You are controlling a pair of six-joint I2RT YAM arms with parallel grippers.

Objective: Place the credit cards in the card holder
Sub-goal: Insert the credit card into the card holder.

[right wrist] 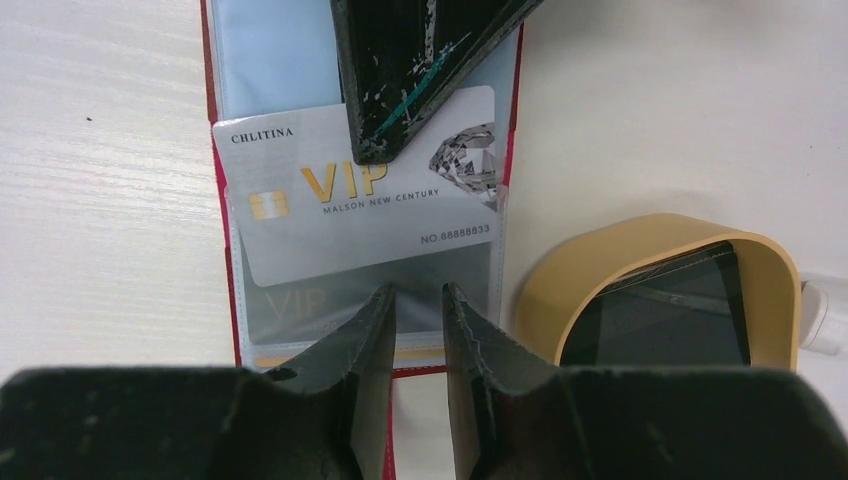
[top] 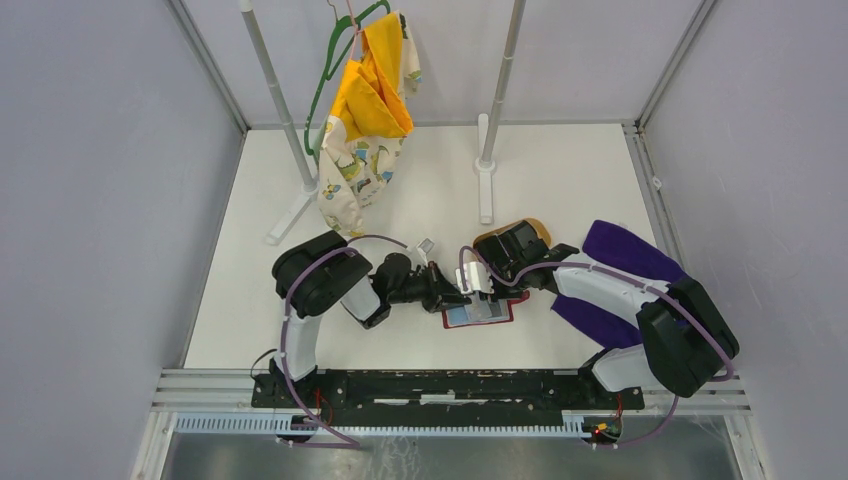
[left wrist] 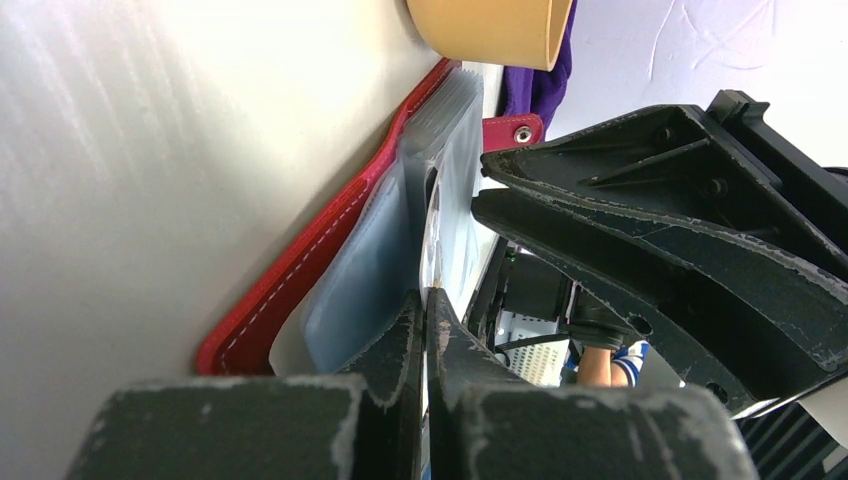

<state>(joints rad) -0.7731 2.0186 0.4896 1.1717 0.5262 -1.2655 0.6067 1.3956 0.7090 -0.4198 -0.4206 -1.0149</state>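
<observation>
The dark-red card holder (top: 508, 318) (right wrist: 231, 300) lies open on the table with its clear pockets up. A silver VIP credit card (right wrist: 360, 200) (left wrist: 455, 200) sits half inside a pocket. My left gripper (left wrist: 426, 298) (top: 462, 296) is shut on that card's outer edge, one finger above it and one below. My right gripper (right wrist: 418, 295) (top: 487, 296) hovers over the holder's right end, slightly open with nothing between its fingers. A second VIP print (right wrist: 295, 305) shows faintly through the frosted pocket. Black credit cards (right wrist: 660, 320) lie in the tan tray.
The tan oval tray (right wrist: 640, 260) (top: 535, 230) stands right beside the holder. A purple cloth (top: 625, 250) lies under the right arm. Further back, a yellow garment (top: 365, 130) hangs on a rack with two poles (top: 487, 170).
</observation>
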